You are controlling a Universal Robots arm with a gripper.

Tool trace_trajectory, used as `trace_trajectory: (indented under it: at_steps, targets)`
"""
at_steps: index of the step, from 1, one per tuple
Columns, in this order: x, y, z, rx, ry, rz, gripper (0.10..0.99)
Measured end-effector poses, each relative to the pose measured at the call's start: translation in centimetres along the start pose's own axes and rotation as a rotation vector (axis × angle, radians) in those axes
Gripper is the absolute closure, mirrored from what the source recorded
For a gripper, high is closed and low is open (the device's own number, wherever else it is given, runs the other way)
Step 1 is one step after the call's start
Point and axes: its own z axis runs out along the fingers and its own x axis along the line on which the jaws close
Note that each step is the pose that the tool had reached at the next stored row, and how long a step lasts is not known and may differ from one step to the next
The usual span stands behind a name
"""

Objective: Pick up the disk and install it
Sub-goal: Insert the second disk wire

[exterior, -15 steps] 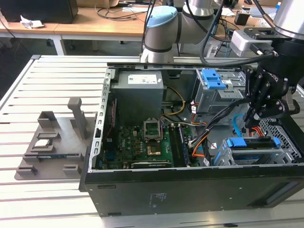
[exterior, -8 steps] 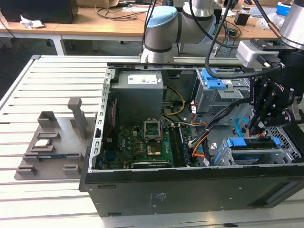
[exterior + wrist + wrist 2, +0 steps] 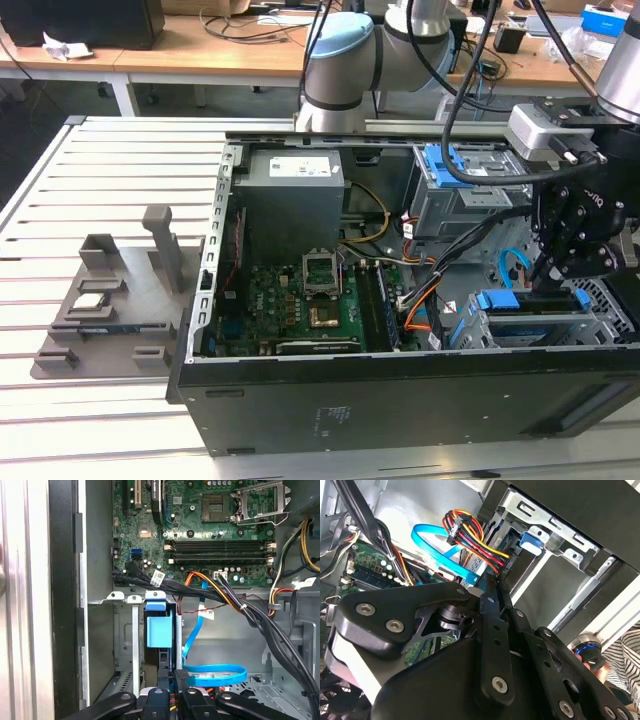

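Fixture [image 3: 105, 305]: on the desk [image 3: 60, 200], left of the case [image 3: 400, 395]; no disk is seen on it. Motherboard [image 3: 300, 300]: inside the case, mid-floor. Disk [image 3: 530, 302]: stood on edge in the cage [image 3: 545, 330] at the case's right end, judged largely inserted; full seating cannot be confirmed. Gripper [image 3: 548, 272]: set directly over the disk, drawn narrow; whether the disk is pinched is hidden. Blue cable [image 3: 215, 672]: coiled beside the cage, running towards the motherboard.

The exterior view is looking down obliquely over the open computer case [image 3: 300, 390]; both wrist views are sitting close inside it.
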Motion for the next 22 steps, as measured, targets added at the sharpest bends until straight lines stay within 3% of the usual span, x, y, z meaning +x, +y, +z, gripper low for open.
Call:
trace_trajectory:
  at_steps: [14, 16, 18, 22]
  targets:
    - [0.23, -0.01, 0.82, 0.000, 0.0018, 0.000, 0.925]
    - [0.23, -0.01, 0.84, 0.000, 0.0016, 0.000, 0.851]
    - [0.26, -0.02, 0.34, 0.000, 0.0012, 0.000, 0.851]
    - [-0.10, -0.03, -1.64, 0.000, 0.0039, 0.000, 0.851]
